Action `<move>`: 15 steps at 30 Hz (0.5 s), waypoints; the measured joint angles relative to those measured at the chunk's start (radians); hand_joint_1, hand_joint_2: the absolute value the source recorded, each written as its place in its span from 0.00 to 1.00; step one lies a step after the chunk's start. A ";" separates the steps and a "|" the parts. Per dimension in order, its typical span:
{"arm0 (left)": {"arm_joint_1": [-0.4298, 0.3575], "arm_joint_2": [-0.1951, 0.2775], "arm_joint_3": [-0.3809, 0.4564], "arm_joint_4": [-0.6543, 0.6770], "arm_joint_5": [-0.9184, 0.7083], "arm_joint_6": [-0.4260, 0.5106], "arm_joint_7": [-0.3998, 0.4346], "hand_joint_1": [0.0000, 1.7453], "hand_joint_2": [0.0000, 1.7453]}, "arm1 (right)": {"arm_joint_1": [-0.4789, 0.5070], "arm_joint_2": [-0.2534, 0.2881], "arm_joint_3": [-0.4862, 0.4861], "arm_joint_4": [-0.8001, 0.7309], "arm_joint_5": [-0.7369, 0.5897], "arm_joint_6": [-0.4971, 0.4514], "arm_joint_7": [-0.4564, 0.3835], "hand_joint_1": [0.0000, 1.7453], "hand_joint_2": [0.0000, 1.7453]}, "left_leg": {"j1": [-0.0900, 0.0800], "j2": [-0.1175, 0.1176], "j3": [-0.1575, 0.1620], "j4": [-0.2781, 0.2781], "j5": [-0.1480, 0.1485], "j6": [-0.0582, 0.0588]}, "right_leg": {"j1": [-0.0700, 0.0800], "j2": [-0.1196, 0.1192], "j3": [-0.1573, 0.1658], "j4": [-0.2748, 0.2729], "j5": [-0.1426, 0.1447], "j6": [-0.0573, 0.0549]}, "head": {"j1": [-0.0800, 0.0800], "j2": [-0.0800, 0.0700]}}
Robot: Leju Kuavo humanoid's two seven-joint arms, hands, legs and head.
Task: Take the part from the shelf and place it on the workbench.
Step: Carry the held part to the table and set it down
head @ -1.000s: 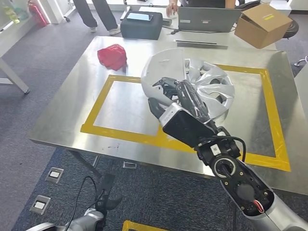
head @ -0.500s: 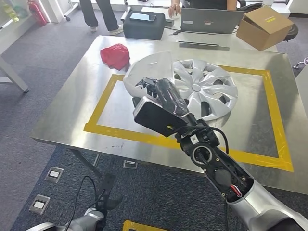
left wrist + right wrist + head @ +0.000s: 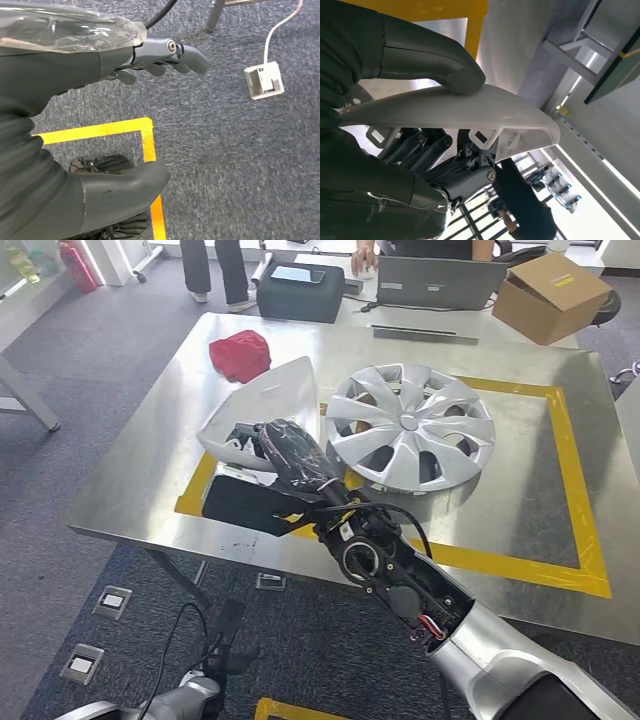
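Note:
The part (image 3: pixel 273 398) is a white, roughly triangular plastic cover. My right hand (image 3: pixel 285 452) grips it by its near edge and holds it just above the left side of the steel workbench (image 3: pixel 143 475), over the left strip of the yellow tape frame (image 3: pixel 198 480). In the right wrist view the thumb (image 3: pixel 433 55) presses on the part's (image 3: pixel 478 112) smooth outer face while the fingers (image 3: pixel 429 150) curl over its ribbed inside. My left hand (image 3: pixel 45 80) hangs low over the carpet, fingers apart and holding nothing; its arm (image 3: pixel 185 698) is at the bottom left.
A silver wheel cover (image 3: pixel 411 425) lies inside the tape frame, right of the part. A red cloth (image 3: pixel 240 352) sits at the bench's far left. Behind are a black case (image 3: pixel 298 290), a laptop (image 3: pixel 434 280), a cardboard box (image 3: pixel 547 290) and people.
My right arm has swung left with the part, from in front of the wheel cover to the bench's left side. The part now lies flatter and lower. The wheel cover is fully uncovered.

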 joint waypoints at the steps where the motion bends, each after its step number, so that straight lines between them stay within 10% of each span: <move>1: 0.000 0.000 0.000 0.000 0.000 0.000 0.000 0.00 1.00 | 0.000 0.000 0.000 0.000 0.000 0.000 0.000 1.00 1.00 | 0.000 0.000 0.000 0.000 0.000 0.000 | 0.000 0.000 0.000 0.000 0.000 0.000 | 0.000 0.000; 15: 0.000 0.000 0.000 0.000 0.000 0.000 0.000 0.00 1.00 | 0.000 0.000 0.000 0.000 0.000 0.000 0.000 1.00 1.00 | 0.000 0.000 0.000 0.000 0.000 0.000 | 0.000 0.000 0.000 0.000 0.000 0.000 | 0.000 0.000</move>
